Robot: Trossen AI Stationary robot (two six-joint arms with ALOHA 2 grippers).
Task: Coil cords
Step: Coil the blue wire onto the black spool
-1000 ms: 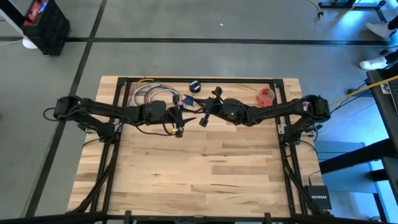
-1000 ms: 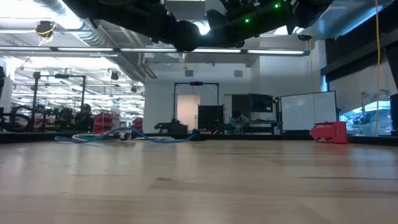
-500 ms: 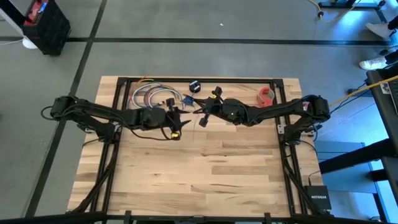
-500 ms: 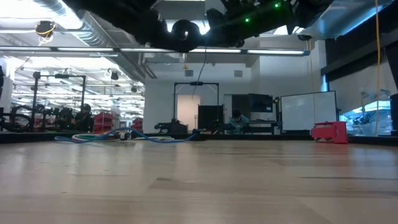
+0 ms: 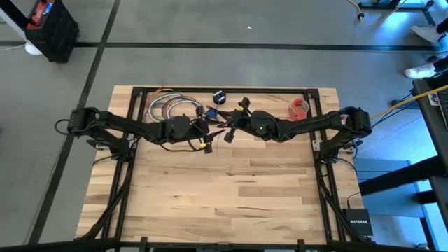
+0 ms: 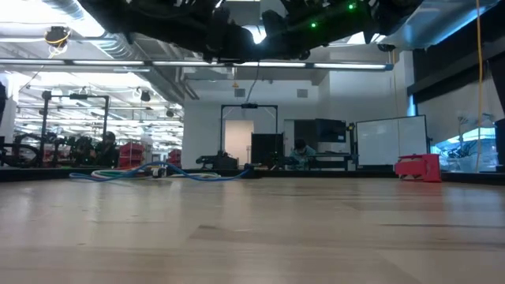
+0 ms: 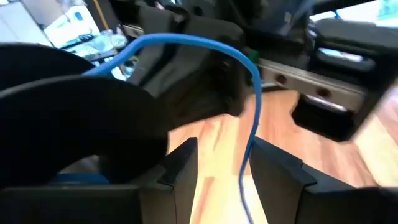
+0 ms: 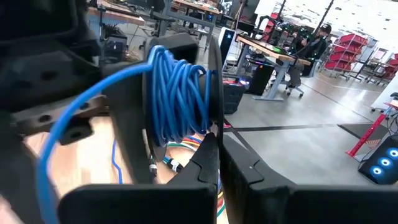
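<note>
Above the wooden table (image 5: 224, 203), our right gripper (image 8: 219, 149) has its fingers pinched on the black spool (image 8: 134, 134) wound with thin blue cord (image 8: 180, 93), and our left gripper (image 7: 221, 168) fingers stand apart around that cord.

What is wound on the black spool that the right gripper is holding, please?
Several turns of blue cord wrap the black spool, clamped by the right gripper. One strand loops off toward the left gripper, passing between its open fingers. The spool's core is covered.
</note>
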